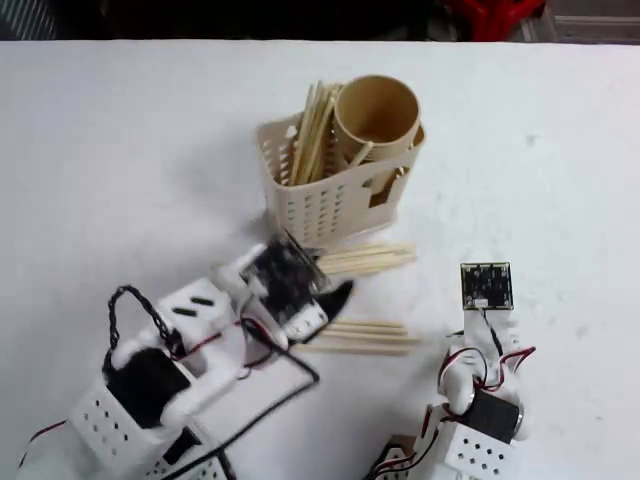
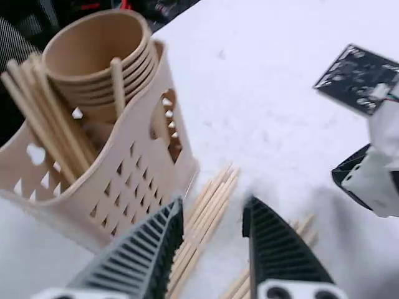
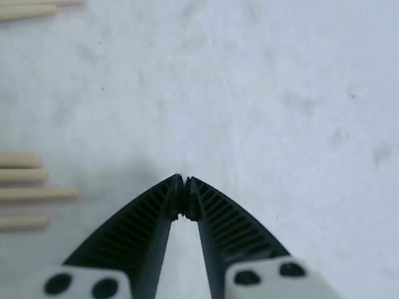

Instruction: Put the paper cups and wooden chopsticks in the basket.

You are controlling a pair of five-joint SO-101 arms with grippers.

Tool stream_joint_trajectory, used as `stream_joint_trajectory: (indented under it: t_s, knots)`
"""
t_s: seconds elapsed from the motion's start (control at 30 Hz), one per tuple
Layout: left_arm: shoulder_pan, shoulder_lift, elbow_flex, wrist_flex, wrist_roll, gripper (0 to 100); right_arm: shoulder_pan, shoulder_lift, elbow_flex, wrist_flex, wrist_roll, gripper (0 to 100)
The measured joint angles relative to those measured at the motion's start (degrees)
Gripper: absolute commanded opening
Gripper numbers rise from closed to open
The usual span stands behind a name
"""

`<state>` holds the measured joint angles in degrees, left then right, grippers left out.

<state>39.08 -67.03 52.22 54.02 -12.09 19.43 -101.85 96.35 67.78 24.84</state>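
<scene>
a white table lies under everything. the basket stands toward the far side, with the paper cups stacked in its right part and a sheaf of chopsticks upright to their left. two bundles lie loose: the far bundle just on the near side of the basket, and the near bundle closer to me. my left gripper hangs above the far bundle, fingers spread, nothing between them. my right gripper sits over bare table to the right of the bundles, fingers pressed together and empty. to pick well, i judge i should shift so the far bundle is centred, come down with a finger on each side, close across the sticks near their middle so they don't tip, and stay clear of the basket wall. the high view gives me only the right parts of both bundles. my left wrist view shows the sticks lying closer to the finger on the basket side, and my right wrist view catches some stick ends.
</scene>
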Motion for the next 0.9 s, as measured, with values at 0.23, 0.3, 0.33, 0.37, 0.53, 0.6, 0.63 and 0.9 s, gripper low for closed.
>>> stream_joint_trajectory:
  t_s: [0.23,0.3,0.33,0.37,0.53,0.6,0.63,0.9]
  knots:
    - [6.68,-0.26,-5.45,0.7,-0.97,29,0.0,0.0,0.0,0.0,0.0,1.8]
    - [6.95,-0.44,-7.91,0.88,-1.76,30,0.0,0.0,0.0,0.0,0.0,1.8]
    - [7.21,-0.44,-9.32,0.88,-1.93,31,0.0,0.0,0.0,0.0,0.0,1.8]
    - [7.56,-0.44,-10.9,0.88,-1.93,30,0.0,0.0,0.0,0.0,0.0,1.8]
    - [10.11,-0.62,-18.73,3.25,-1.93,30,0.0,0.0,0.0,0.0,0.0,1.8]
    - [12.13,-0.62,-20.57,5.36,-1.93,30,0.0,0.0,0.0,0.0,0.0,1.8]
    - [13.1,-0.62,-21.19,6.33,-1.93,30,0.0,0.0,0.0,0.0,0.0,1.8]
    - [15.21,-0.7,-22.24,8.44,-1.93,29,0.0,0.0,0.0,0.0,0.0,1.8]
